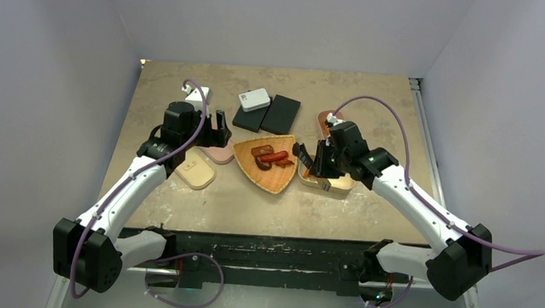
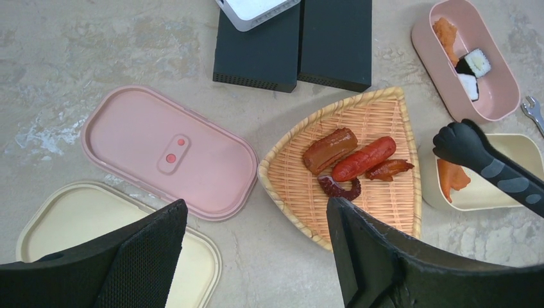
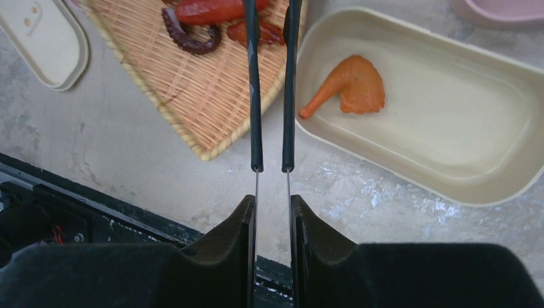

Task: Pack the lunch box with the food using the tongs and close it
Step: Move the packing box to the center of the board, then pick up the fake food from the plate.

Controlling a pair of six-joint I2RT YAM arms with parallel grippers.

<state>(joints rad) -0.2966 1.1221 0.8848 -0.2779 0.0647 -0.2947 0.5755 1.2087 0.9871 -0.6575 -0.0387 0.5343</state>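
right hand (image 3: 271,204) is clenched on the tongs (image 3: 255,96), its fingers pressing the two thin arms close together just right of the wicker tray (image 3: 192,96). the tongs' black ends reach over the tray's right edge; whether they touch any food cannot be told.

left hand (image 2: 256,206) hangs released, jaws wide apart, left of the tray above the pink lid (image 2: 170,151) and cream lid (image 2: 83,218), both flat on the tabletop (image 2: 96,58).

on the tray lie a brown sausage (image 2: 330,149), a red sausage (image 2: 364,158), a dark curled piece (image 2: 340,187) and a reddish piece (image 2: 389,169). touching the tray's right side sits the open cream lunch box (image 3: 449,109), one orange piece (image 3: 351,86) inside. at the tray's far right, the open pink lunch box (image 2: 507,96) holds two dark rolls (image 2: 478,62) with white centres. behind the tray lie two black boxes (image 2: 333,45).
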